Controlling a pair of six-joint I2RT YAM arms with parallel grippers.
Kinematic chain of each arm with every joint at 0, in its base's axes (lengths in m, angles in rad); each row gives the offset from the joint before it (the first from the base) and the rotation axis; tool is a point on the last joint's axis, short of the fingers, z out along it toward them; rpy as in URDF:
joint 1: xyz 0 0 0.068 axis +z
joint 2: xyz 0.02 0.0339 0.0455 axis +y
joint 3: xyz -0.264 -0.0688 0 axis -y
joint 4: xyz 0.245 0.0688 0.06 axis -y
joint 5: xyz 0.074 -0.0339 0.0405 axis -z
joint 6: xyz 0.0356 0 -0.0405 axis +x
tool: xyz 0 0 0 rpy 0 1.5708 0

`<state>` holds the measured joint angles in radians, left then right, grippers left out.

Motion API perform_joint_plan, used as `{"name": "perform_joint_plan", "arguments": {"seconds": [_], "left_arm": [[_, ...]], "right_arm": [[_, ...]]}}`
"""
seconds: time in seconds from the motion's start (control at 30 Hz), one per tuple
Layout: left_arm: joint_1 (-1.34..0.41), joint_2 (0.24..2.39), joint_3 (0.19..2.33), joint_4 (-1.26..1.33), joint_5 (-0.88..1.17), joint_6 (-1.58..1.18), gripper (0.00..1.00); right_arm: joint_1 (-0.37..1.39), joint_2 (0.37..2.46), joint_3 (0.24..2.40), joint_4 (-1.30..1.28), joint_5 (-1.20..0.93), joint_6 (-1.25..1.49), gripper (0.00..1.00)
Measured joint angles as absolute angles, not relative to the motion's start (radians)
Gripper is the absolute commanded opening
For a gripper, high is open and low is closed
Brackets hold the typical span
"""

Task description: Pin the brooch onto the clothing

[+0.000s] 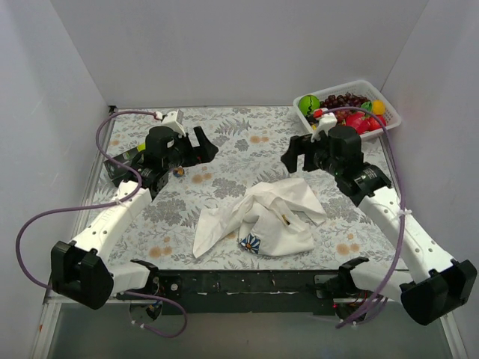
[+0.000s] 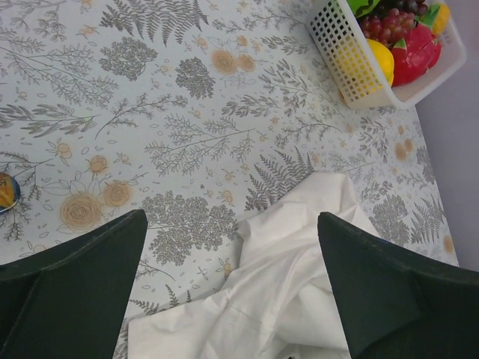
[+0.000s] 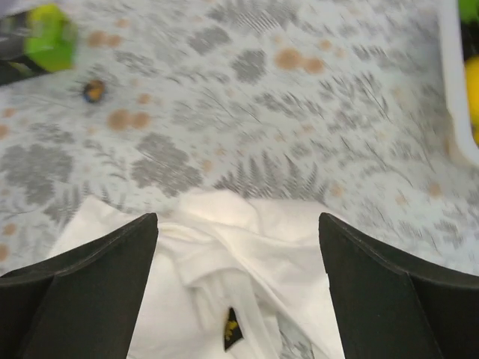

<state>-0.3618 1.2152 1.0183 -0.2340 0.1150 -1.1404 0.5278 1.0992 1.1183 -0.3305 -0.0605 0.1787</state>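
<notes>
The white T-shirt (image 1: 262, 213) lies crumpled at the table's middle front, its blue flower print (image 1: 249, 243) and neck tag (image 1: 287, 220) showing. The tiny dark brooch (image 1: 178, 171) lies on the floral cloth, left of the shirt and just below my left gripper (image 1: 207, 146), which is open and empty. My right gripper (image 1: 293, 152) is open and empty above the shirt's far edge. In the left wrist view the shirt (image 2: 299, 277) lies between the open fingers and the brooch (image 2: 4, 191) is at the left edge. The right wrist view shows the shirt (image 3: 239, 254), the tag (image 3: 232, 329) and the brooch (image 3: 93, 90).
A white basket (image 1: 389, 112) of toy fruit stands at the back right corner; it also shows in the left wrist view (image 2: 352, 67). White walls enclose the table on three sides. The floral tablecloth (image 1: 239, 134) covers the surface.
</notes>
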Motion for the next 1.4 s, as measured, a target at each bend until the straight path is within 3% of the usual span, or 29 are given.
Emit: {"name": "perform_joint_plan", "arguments": {"seconds": [0.2,0.47,0.57,0.6,0.67,0.7,0.73,0.97,1.4], "left_arm": [[-0.362,1.238,1.018,-0.226,0.172,-1.142,0.98],[-0.362,1.24,1.003,-0.207,0.199,-1.142,0.98],[-0.362,1.239,0.993,-0.202,0.202,-1.145,0.98],[-0.362,1.239,0.99,-0.201,0.203,-1.146,0.98],[-0.362,1.239,0.987,-0.202,0.203,-1.146,0.98],[-0.362,1.239,0.986,-0.201,0.203,-1.147,0.98],[-0.362,1.238,0.986,-0.202,0.203,-1.147,0.98],[-0.362,1.236,0.986,-0.203,0.202,-1.146,0.98],[-0.362,1.207,0.986,-0.218,0.169,-1.147,0.98]], "right_arm": [[0.281,1.162,0.87,-0.412,-0.068,0.231,0.91],[0.162,1.281,0.709,-0.469,-0.082,0.26,0.85],[0.157,1.333,0.707,-0.462,-0.088,0.26,0.69],[0.157,1.353,0.704,-0.456,-0.095,0.26,0.52],[0.157,1.379,0.704,-0.442,-0.11,0.258,0.31],[0.157,1.386,0.701,-0.428,-0.123,0.259,0.1],[0.157,1.395,0.696,-0.42,-0.137,0.261,0.03],[0.157,1.379,0.762,-0.48,-0.167,0.265,0.01],[0.196,1.171,1.495,-0.521,-0.206,0.286,0.01]]}}
